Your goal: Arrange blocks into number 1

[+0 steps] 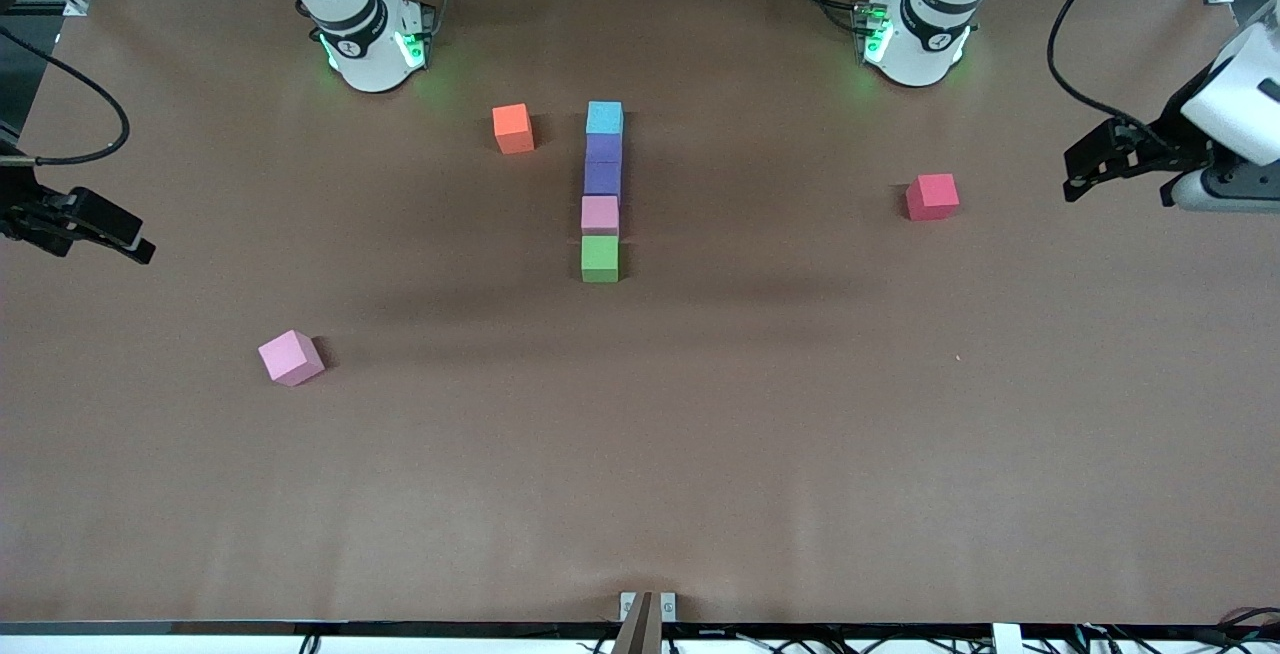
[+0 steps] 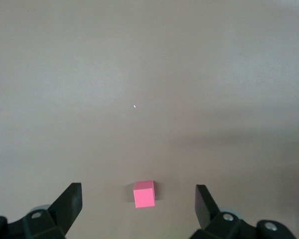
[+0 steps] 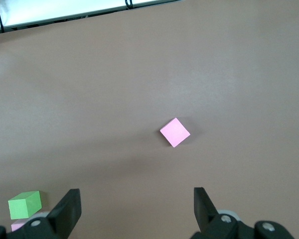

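Block count: eight cubes are sitting on the brown counter (image 1: 700,434), all told.
Column: five of them are lining up in a straight row mid-counter, touching one after the other. Going from farthest to nearest the front camera: light blue block (image 1: 604,118), two purple blocks (image 1: 603,164), pink block (image 1: 600,215), green block (image 1: 600,258).
Orange: one orange block (image 1: 513,128) is sitting beside the light blue end of the row, toward the right arm's end, with a gap between.
Red: one red block (image 1: 932,196) is lying well apart from the row, toward the left arm's end.
Second pink: one more loose pink block (image 1: 291,357) is lying turned at an angle, nearer the front camera than the row and toward the right arm's end.
Left end effector (image 1: 1085,166): it's hanging over the counter edge at its own end, fingers (image 2: 70,203) spread wide, gripping nothing; the red block is showing between them down on the counter.
Right end effector (image 1: 125,244): it's waiting over its own end, fingers (image 3: 69,209) wide apart too, gripping nothing.
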Robot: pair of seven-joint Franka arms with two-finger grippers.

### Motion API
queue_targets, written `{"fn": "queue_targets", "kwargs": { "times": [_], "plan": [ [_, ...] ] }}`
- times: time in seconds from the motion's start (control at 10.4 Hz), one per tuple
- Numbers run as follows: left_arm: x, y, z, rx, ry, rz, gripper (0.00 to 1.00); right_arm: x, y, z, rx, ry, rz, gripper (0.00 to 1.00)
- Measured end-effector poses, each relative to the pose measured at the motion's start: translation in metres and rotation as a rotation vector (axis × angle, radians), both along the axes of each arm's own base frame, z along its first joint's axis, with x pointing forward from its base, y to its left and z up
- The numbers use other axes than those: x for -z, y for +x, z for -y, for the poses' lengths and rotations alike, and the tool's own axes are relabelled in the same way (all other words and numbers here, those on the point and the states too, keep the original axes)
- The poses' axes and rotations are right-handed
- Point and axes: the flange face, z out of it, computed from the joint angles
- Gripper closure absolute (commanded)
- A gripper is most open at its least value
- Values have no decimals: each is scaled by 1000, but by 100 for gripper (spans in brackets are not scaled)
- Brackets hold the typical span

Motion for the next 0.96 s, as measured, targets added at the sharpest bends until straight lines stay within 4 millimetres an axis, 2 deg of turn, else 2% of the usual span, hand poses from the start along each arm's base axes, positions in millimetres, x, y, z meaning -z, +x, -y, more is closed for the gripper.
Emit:
{"fn": "queue_targets", "kwargs": {
  "times": [0.58, 0.96],
  "plan": [
    [-2, -1, 0, 0, -8, -3, 0, 1, 0, 1, 1, 0, -2, 0],
    [-2, -1, -1, -1, -8, -3, 0, 18, 8, -1, -2, 7, -30, 0]
  ]
}}
